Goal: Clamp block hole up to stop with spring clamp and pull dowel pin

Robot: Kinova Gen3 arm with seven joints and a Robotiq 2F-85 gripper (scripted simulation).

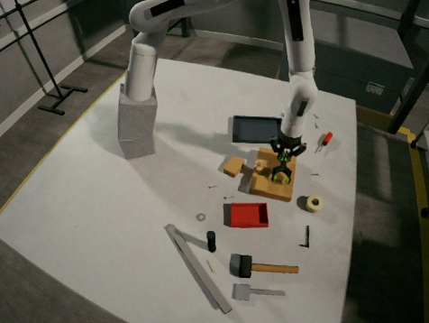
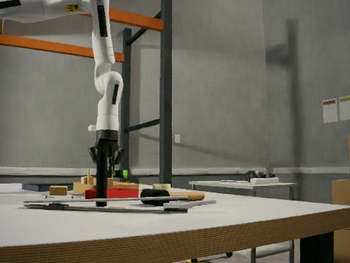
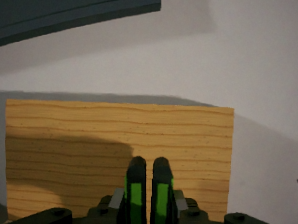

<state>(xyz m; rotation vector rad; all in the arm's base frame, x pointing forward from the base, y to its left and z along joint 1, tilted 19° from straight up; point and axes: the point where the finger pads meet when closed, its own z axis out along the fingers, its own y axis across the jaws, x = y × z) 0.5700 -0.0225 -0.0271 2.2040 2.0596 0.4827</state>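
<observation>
My gripper (image 1: 284, 158) (image 2: 112, 169) (image 3: 148, 205) is over the wooden bench board (image 1: 270, 192) (image 2: 132, 186) (image 3: 75, 117). It is shut on the spring clamp (image 1: 282, 169) (image 2: 120, 174) (image 3: 135, 200), black with green parts. Its two handles are pressed nearly together between my fingers, and its jaws stand apart above the board's right part. The small pale block (image 1: 260, 168) (image 2: 88, 180) is on the board's left part, left of the clamp. The dowel pin (image 2: 88, 173) stands upright there. Block and bench stop are too small to tell apart; whether something loose sits between them is unclear.
A wooden box (image 1: 233, 167) (image 2: 58, 190) lies left of the board. A dark tray (image 1: 256, 129) (image 3: 75, 15) is behind, a red tray (image 1: 249, 215) in front. A tape roll (image 1: 316, 202) and screwdriver (image 1: 327, 139) are right. A black cylinder (image 1: 211, 241) stands near a grey bar (image 1: 198, 268).
</observation>
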